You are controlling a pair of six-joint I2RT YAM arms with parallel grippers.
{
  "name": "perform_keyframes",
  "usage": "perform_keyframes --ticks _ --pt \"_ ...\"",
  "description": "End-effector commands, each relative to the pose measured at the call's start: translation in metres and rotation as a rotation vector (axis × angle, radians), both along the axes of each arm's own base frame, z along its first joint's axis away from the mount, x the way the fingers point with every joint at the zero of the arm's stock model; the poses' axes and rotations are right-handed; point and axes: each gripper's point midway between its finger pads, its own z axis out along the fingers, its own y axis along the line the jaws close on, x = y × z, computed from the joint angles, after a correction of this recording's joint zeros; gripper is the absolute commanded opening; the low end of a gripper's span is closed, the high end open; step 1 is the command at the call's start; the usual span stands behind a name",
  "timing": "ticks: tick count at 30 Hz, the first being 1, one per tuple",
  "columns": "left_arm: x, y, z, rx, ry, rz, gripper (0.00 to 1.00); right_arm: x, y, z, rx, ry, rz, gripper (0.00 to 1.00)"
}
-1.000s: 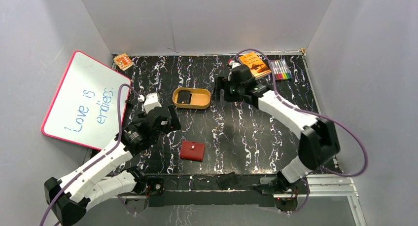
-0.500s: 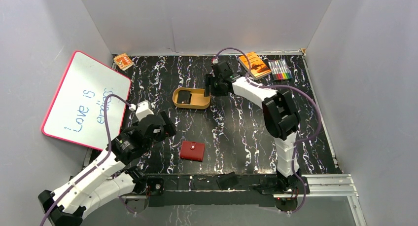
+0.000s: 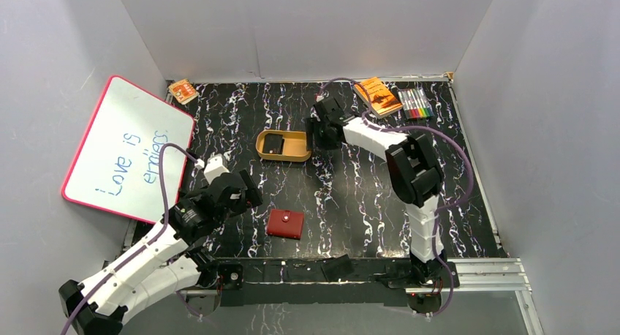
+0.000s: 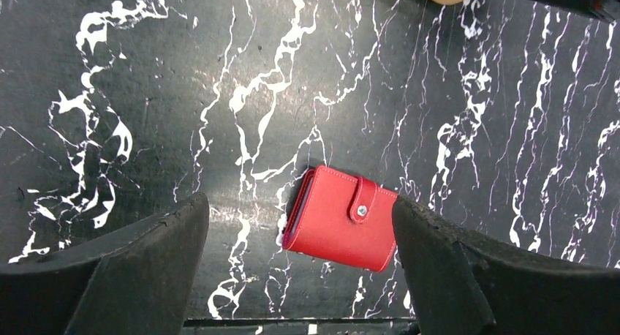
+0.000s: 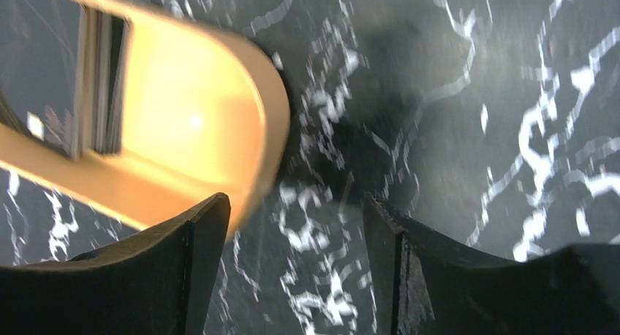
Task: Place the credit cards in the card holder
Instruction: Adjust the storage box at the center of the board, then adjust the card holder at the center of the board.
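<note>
Right now the left gripper [image 4: 298,207] is hovering over the black marbled table [image 4: 131,93] with its two fingers [image 4: 146,262] standing wide apart and gripping nothing. The red wallet [image 4: 340,218] is lying flat on the table between those fingers, closer to the right-hand one, which is overlapping one of its corners in the wrist view; I cannot tell whether they are touching. The wallet is sitting folded shut with its snap tab fastened across the front. Across the table the right gripper [image 5: 294,203] is hanging low over the tabletop, its fingers [image 5: 183,269] also parted, with only bare table showing in the gap. The rounded end of the tan dish [image 5: 197,115] is lying just ahead of its left-hand finger, and whether that finger is touching the rim I cannot tell. The black cards [image 3: 273,144] are resting inside the dish, at the end farther from those fingers, seen in the right wrist view as a dark stack [image 5: 40,79]. An orange booklet [image 3: 378,95] is lying well behind the right gripper.
</note>
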Motion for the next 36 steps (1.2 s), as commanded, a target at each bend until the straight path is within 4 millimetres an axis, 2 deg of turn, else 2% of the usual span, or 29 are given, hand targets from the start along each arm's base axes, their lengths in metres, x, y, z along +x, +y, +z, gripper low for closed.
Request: perform_keyframes --ticks 1,3,6,9,13,15,18,23,26,31,36 --pt "-0.008 -0.006 -0.013 -0.029 0.058 -0.017 0.91 -0.036 0.003 0.056 0.083 -0.073 0.05 0.77" --pt "-0.012 -0.013 -0.02 -0.051 0.088 -0.04 0.91 -0.074 0.012 0.065 0.124 -0.059 0.145 0.77" --pt "-0.02 -0.025 -0.037 -0.089 0.149 -0.077 0.91 -0.135 0.018 0.061 0.116 -0.009 0.25 0.76" --pt "-0.027 -0.037 -0.057 -0.123 0.212 -0.105 0.89 -0.184 0.019 0.049 0.125 0.046 0.285 0.75" --pt "-0.035 -0.051 -0.078 -0.158 0.287 -0.154 0.85 -0.222 0.027 0.042 0.167 0.068 0.316 0.74" --pt "-0.039 -0.053 -0.088 -0.161 0.32 -0.165 0.81 -0.229 0.031 0.033 0.165 0.083 0.331 0.73" --pt "-0.042 -0.054 -0.096 -0.144 0.348 -0.179 0.72 -0.23 0.038 0.022 0.159 0.095 0.346 0.72" --pt "-0.045 -0.059 -0.109 -0.147 0.375 -0.207 0.54 -0.22 0.051 0.005 0.149 0.095 0.346 0.69" --pt "-0.046 -0.064 -0.114 -0.15 0.392 -0.23 0.47 -0.217 0.054 -0.005 0.132 0.102 0.345 0.67" --pt "-0.041 -0.073 -0.118 -0.142 0.388 -0.281 0.39 -0.225 0.037 -0.017 0.109 0.121 0.316 0.62" --pt "-0.028 -0.099 -0.118 -0.171 0.385 -0.36 0.31 -0.24 0.007 -0.02 0.102 0.13 0.26 0.59"
